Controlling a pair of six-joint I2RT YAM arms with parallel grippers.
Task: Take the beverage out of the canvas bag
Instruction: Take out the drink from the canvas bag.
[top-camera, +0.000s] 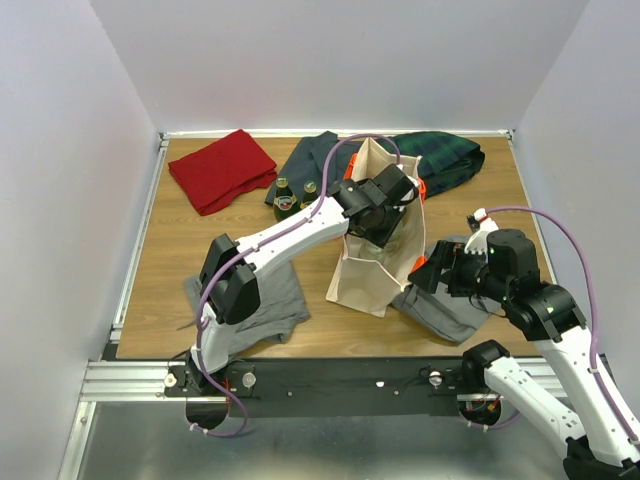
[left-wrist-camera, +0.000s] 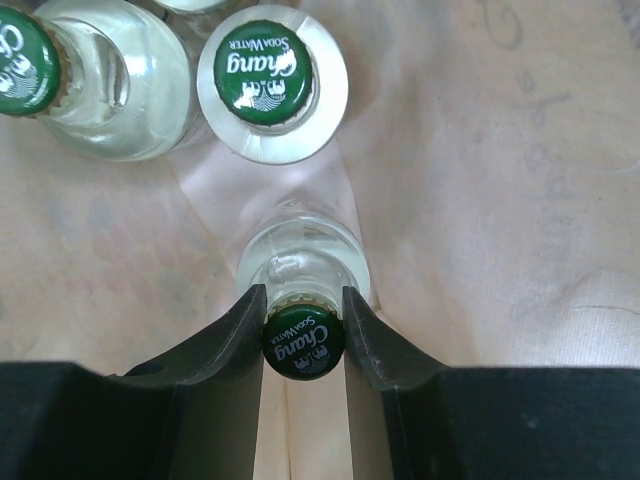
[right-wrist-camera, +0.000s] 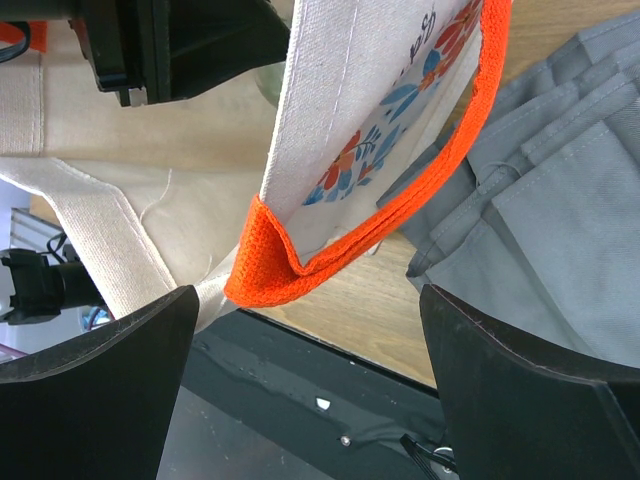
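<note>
Left gripper (left-wrist-camera: 303, 297) clamped on a soda-water bottle (left-wrist-camera: 303, 345) inside the canvas bag (top-camera: 372, 275)

Left gripper's jaws were drawn almost fully together, pinching the neck of the clear soda-water bottle just under its green cap. That bottle stood upright on the floor of the canvas bag, seen from straight above in the left wrist view. Two more capped bottles (left-wrist-camera: 272, 75) stood at 12 and 10 o'clock from it, with pale fabric all round. In the top view the left arm reached down into the bag's open mouth, near the middle of the table (top-camera: 170, 260).

Right gripper (right-wrist-camera: 308, 300) stood spread wide at the bag's 3 o'clock side and held nothing. An orange handle (right-wrist-camera: 400, 195) hung between its fingers, touching neither as far as the wrist view showed.

Grey folded clothes (top-camera: 450, 305) lay beside the bag at 4 o'clock, and another grey garment (top-camera: 280, 300) lay at 8 o'clock. Two green bottles (top-camera: 285, 203) stood on the table at 10 o'clock of the bag. A red cloth (top-camera: 220, 168) lay farther out the same way, and a dark plaid cloth (top-camera: 445, 160) lay at 1 o'clock
</note>
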